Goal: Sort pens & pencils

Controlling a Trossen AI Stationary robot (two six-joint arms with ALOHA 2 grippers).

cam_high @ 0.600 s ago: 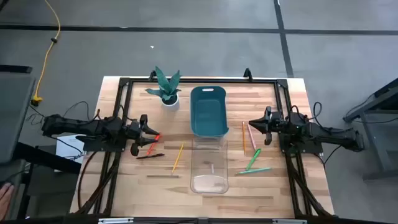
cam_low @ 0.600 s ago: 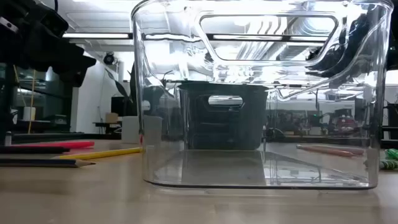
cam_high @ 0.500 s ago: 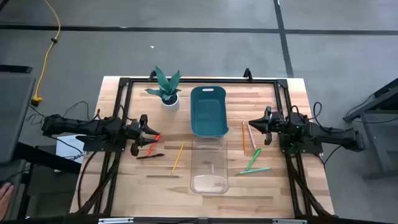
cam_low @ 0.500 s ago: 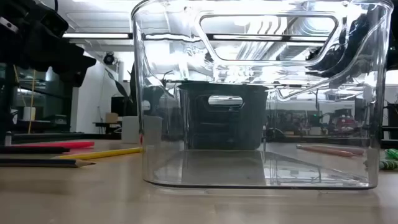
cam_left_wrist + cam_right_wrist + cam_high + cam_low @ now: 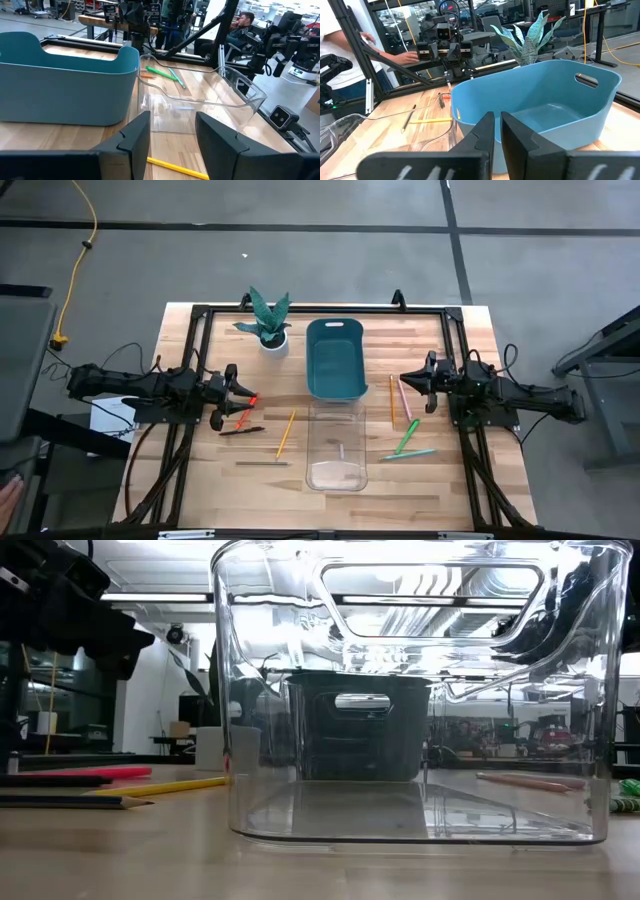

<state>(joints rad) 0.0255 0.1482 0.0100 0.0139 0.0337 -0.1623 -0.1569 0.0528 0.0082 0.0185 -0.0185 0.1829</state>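
Pens [image 5: 243, 414] and pencils [image 5: 286, 432] lie scattered on the table [image 5: 190, 480] either side of two bins. The left gripper [image 5: 233, 396] hovers spread above the red pen; the right gripper [image 5: 408, 393], pressed together, waits. Light, stiff and liable to roll, each stick likely wants pinching mid-shaft.

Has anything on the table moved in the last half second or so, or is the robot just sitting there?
Nothing visibly changed. Both arms rest at the table's sides, the left tool open, the right tool nearly shut and empty; pens, pencils and both bins lie as before.
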